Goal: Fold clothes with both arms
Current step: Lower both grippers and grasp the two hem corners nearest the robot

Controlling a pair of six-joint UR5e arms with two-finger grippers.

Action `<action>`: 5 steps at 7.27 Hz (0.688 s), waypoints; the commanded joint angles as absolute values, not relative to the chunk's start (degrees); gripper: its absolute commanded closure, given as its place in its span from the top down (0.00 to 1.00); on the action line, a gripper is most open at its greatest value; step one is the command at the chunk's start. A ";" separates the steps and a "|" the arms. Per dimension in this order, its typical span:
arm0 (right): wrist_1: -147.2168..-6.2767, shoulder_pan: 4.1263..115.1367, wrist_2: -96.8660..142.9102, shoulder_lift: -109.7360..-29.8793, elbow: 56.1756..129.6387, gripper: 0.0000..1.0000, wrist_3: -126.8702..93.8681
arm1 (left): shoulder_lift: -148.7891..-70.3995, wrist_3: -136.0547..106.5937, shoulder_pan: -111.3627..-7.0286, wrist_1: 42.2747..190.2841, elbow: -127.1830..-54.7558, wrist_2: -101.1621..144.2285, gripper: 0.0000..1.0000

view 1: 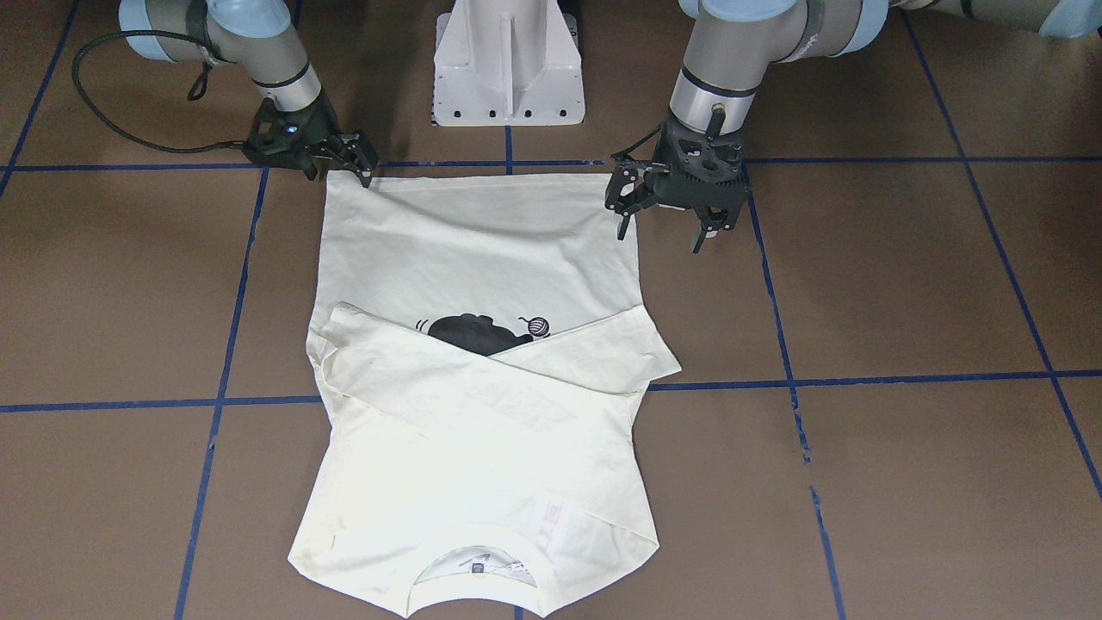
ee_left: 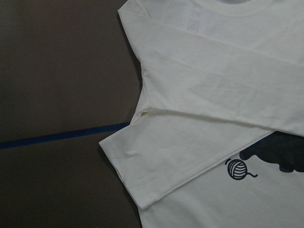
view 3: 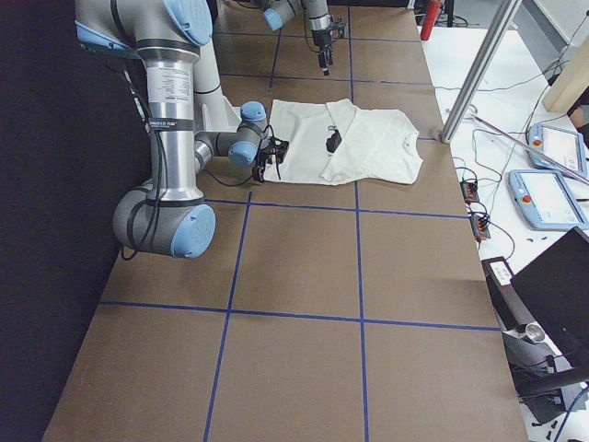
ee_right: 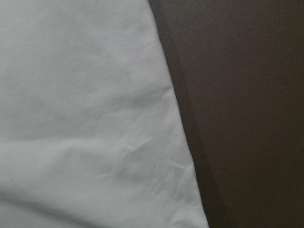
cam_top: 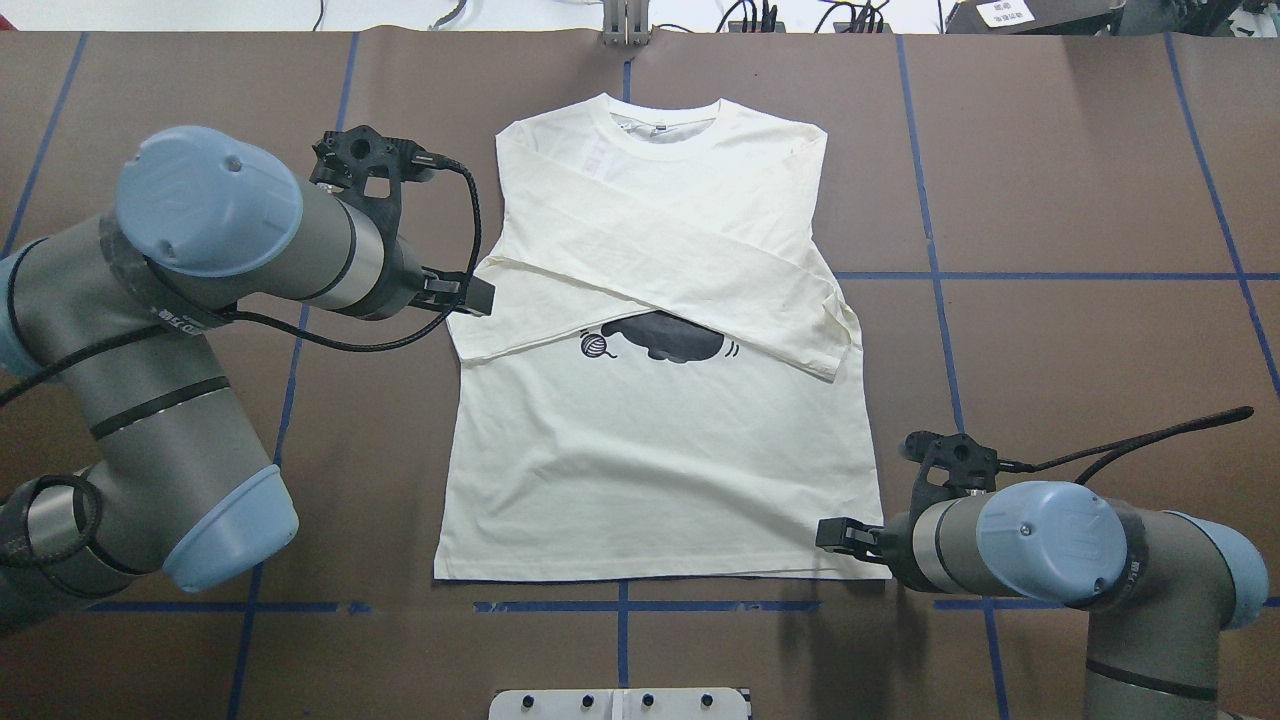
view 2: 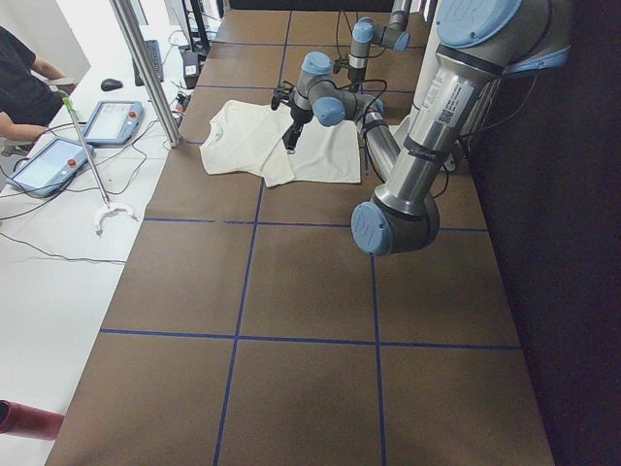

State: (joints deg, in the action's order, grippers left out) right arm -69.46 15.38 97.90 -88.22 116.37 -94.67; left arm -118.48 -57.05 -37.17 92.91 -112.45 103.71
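The cream shirt (view 1: 482, 250) lies flat, print side up, its collar (cam_top: 655, 125) at the far side from the robot. Both long sleeves are folded across the chest, partly covering the black cat print (cam_top: 670, 338). My left gripper (view 1: 661, 234) is open and empty, raised above the table beside the shirt's edge near a sleeve cuff (ee_left: 128, 156). My right gripper (view 1: 366, 159) sits low at the hem corner on the other side and looks open. Its wrist view shows only the shirt's edge (ee_right: 85, 118) close up, with no fingers in view.
The white pedestal base (view 1: 508, 69) stands just behind the hem. Blue tape lines (cam_top: 1050, 276) cross the brown table. An operator (view 2: 19, 78) with tablets (view 2: 112, 121) and a metal post (view 2: 146, 68) are beyond the table's far side.
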 commanded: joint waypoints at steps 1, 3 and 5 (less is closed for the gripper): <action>-69.61 15.29 98.17 -88.24 116.02 0.98 -94.75 | -118.39 -57.13 -37.18 92.90 -112.76 103.71 0.99; -69.70 15.21 98.26 -88.24 115.32 0.95 -94.75 | -118.39 -57.04 -37.18 92.90 -112.94 103.71 0.99; -69.70 15.29 99.84 -88.24 115.31 0.67 -95.01 | -118.39 -57.04 -37.18 92.90 -113.03 103.71 0.99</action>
State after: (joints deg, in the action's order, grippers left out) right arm -69.69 15.27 99.14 -88.28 115.37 -94.88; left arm -118.39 -57.09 -37.18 92.90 -113.01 103.71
